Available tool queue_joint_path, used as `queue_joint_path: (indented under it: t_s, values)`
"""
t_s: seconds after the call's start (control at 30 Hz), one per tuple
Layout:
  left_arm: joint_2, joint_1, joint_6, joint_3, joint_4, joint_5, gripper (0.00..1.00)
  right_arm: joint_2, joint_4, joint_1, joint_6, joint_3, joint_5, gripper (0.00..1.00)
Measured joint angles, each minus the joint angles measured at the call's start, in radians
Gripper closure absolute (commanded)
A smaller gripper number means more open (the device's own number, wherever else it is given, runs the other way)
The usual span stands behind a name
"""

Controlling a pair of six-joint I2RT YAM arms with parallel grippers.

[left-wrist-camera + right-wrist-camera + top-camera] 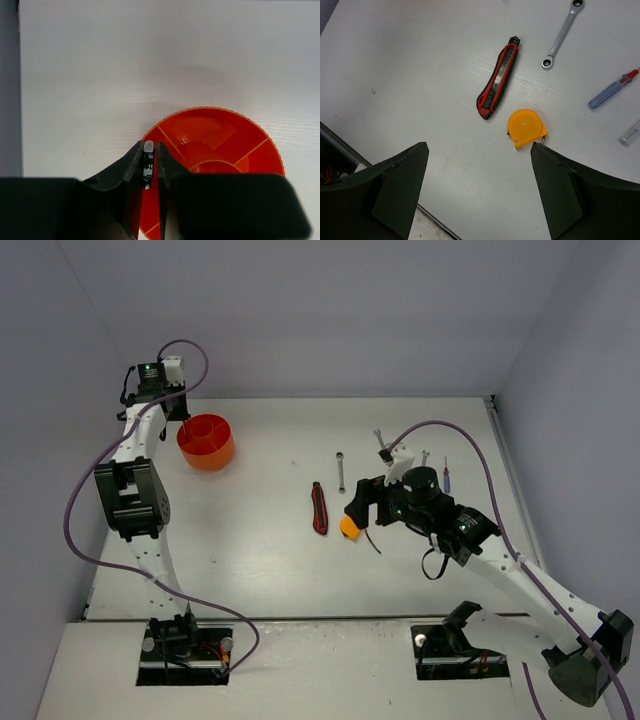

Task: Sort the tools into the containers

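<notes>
Two arms, well apart. The left gripper [148,150] hangs over the edge of the orange-red tub [220,135]. Its jaws are pinched nearly closed on a thin silver tool [148,167], which stands upright between the fingers. Whether the tool touches the tub, I cannot tell. Dividers fan out from the tub's central ring, and the tub sits far left on the table [260,540].

The right gripper [479,146] is spread wide, grips nothing, and is poised above the table. The round orange tape measure [526,127] lies just beside its right fingertip. The red-black handled tool [499,80] lies close to the tape measure, not touching it. Farther off are a silver wrench [562,32] and the blue-red screwdriver [610,90]. A clear-handled piece [630,134] is cut off at the frame edge.
</notes>
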Motion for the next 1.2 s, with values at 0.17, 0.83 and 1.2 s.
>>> queue_joint_path:
  t_s: [0.17,0.83,1.2]
  values:
    - [0.004,0.0,0.0,0.006,-0.009,0.0,0.82,-0.005,0.0,0.0,0.002,-0.003,0.001,0.19]
    - [0.001,0.0,-0.039,0.02,-0.036,-0.023,0.34,0.006,-0.043,-0.007,0.001,0.015,0.104,0.19]
    - [-0.498,0.0,-0.179,-0.15,-0.108,-0.128,0.25,0.274,-0.091,-0.266,-0.07,0.235,0.203,0.27]
